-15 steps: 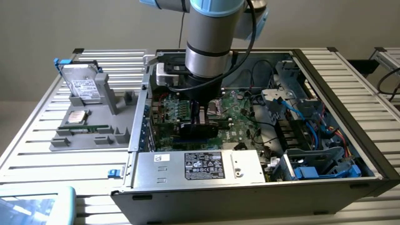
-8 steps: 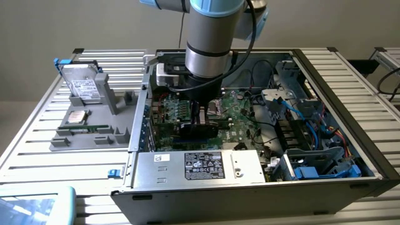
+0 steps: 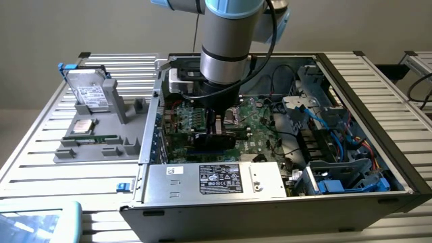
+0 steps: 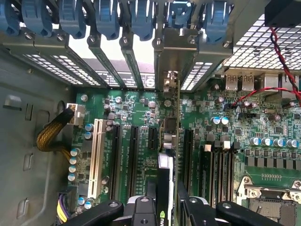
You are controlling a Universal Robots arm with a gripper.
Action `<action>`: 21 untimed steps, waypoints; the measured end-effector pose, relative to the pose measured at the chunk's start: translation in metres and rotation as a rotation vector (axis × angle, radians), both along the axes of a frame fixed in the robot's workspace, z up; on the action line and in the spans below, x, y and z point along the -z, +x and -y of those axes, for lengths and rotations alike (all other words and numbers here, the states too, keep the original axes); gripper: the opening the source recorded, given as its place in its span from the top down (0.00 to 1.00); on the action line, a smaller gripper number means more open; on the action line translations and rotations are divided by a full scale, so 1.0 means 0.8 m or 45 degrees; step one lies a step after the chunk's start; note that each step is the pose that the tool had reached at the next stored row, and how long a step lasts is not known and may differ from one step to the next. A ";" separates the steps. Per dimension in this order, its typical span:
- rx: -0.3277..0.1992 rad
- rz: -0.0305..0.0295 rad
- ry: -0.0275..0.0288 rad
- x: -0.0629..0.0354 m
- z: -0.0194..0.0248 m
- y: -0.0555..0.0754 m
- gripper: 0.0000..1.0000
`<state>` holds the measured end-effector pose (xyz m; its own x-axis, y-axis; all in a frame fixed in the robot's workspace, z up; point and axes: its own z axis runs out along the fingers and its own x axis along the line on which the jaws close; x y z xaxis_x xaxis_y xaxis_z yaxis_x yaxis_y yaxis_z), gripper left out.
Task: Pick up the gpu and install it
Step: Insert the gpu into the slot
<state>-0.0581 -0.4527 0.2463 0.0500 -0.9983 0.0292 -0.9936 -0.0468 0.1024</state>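
- Your arm reaches straight down into the open computer case, which sits on the slatted tabletop.
- The jaws are clamped on the gpu. In the wrist view the black fingers press the card from both sides.
- You see the gpu edge-on and upright. It runs away from the jaws across the motherboard to the rear wall of the case.
- At that wall its metal bracket stands in the row of blue slot clips.
- Its lower edge lines up with a black expansion slot, but you cannot tell whether it is seated.
- On the exterior view's left, a grey tray with a hard drive, a processor and a memory stick stands beside the case, well apart from the jaws.
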 end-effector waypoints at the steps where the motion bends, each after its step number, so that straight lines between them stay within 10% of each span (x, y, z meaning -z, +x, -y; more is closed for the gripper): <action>1: 0.000 0.0000 0.0000 0.000 0.0000 0.000 0.73; 21: 0.000 0.0001 0.0000 0.000 0.0000 0.000 0.73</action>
<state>-0.0581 -0.4527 0.2461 0.0500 -0.9983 0.0292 -0.9937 -0.0468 0.1023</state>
